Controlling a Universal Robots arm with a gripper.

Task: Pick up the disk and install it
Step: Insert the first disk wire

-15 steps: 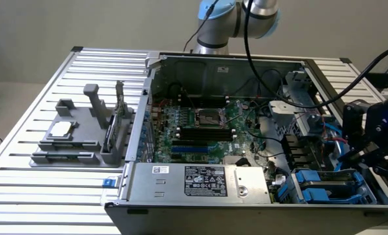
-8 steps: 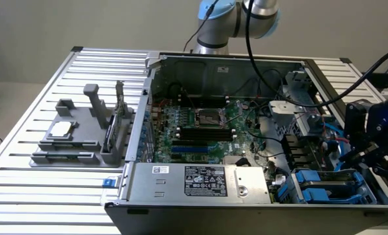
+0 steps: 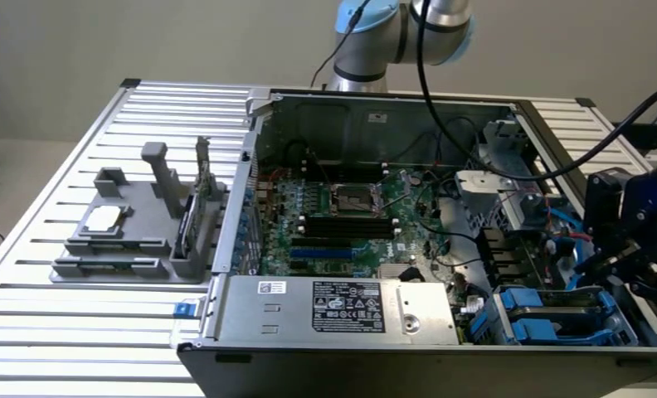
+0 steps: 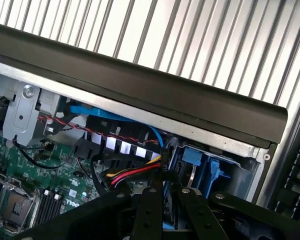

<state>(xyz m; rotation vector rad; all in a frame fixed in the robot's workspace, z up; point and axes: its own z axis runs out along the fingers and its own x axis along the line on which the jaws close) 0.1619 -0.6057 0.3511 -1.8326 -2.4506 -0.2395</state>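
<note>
Starting at the near edge of the surface (image 3: 41, 332), I see the open computer case (image 3: 417, 373) with its grey power box (image 3: 340, 307) along the front. Beside that box, toward the near corner on the exterior view's right, the disk (image 3: 528, 319) (image 4: 197, 162) sits in its bay with its blue frame showing and coloured cables (image 4: 135, 172) close by. My hand (image 3: 610, 269) (image 4: 172, 192) hangs just above it; its fingers are nearly together. Farther in lies the green board (image 3: 351, 215). By the edge on the exterior view's left stands a grey holder (image 3: 129, 240) carrying a small silver chip (image 3: 102, 220). At the far edge rises the arm (image 3: 362, 50).
</note>
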